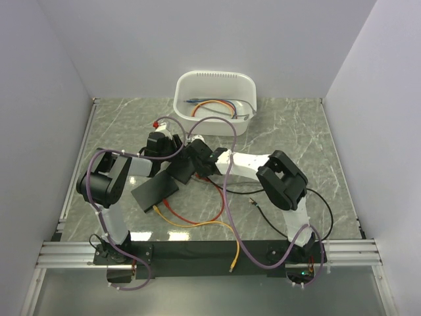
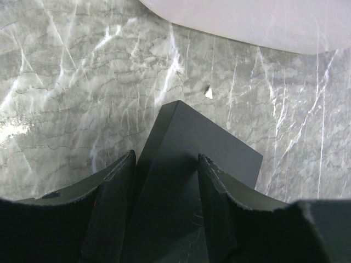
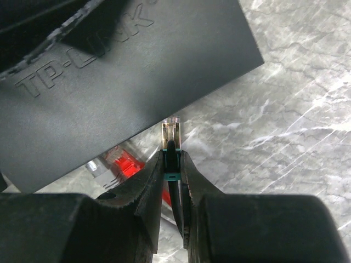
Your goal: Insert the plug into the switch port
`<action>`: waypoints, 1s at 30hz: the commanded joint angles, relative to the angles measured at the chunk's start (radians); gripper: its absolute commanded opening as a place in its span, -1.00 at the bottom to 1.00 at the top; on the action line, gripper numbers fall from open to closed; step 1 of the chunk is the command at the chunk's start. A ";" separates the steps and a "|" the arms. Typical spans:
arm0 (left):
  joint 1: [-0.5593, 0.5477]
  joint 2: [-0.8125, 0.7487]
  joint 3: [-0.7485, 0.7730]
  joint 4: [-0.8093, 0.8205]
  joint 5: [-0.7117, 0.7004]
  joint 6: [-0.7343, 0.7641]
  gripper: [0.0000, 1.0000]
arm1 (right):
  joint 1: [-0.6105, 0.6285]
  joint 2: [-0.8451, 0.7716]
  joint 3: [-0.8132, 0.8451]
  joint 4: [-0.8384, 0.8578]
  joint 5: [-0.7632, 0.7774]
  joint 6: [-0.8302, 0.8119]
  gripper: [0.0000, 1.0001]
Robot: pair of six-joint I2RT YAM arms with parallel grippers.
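The black TP-LINK switch (image 1: 182, 167) is tilted up off the table. My left gripper (image 1: 168, 147) is closing on it, with its fingers (image 2: 216, 203) on both sides of the body (image 2: 186, 142). My right gripper (image 1: 199, 158) is shut on the teal boot of a black cable's clear plug (image 3: 171, 133). The plug tip sits at the lower edge of the switch (image 3: 126, 71) in the right wrist view. The ports themselves are hidden. My right gripper (image 3: 171, 164) points down near that edge.
A second flat black box (image 1: 156, 191) lies on the marble table (image 1: 296, 131). Red (image 1: 181, 214), yellow (image 1: 204, 225) and black (image 1: 266, 214) cables trail in front. A red plug (image 3: 123, 164) lies under the switch. A white basin (image 1: 215, 82) with more cables stands at the back.
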 commanded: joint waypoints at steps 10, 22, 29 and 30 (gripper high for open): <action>-0.003 0.006 0.005 0.010 0.032 0.023 0.05 | -0.044 -0.010 0.040 0.039 -0.028 -0.001 -1.00; -0.003 0.010 0.011 0.010 0.041 0.027 0.02 | -0.024 -0.038 0.021 0.097 -0.086 -0.027 -1.00; -0.003 0.009 0.008 0.002 0.037 0.031 0.00 | -0.024 -0.041 0.029 0.102 -0.053 -0.007 -1.00; -0.003 0.009 0.009 0.003 0.038 0.029 0.00 | -0.024 -0.041 0.032 0.100 -0.047 -0.005 -1.00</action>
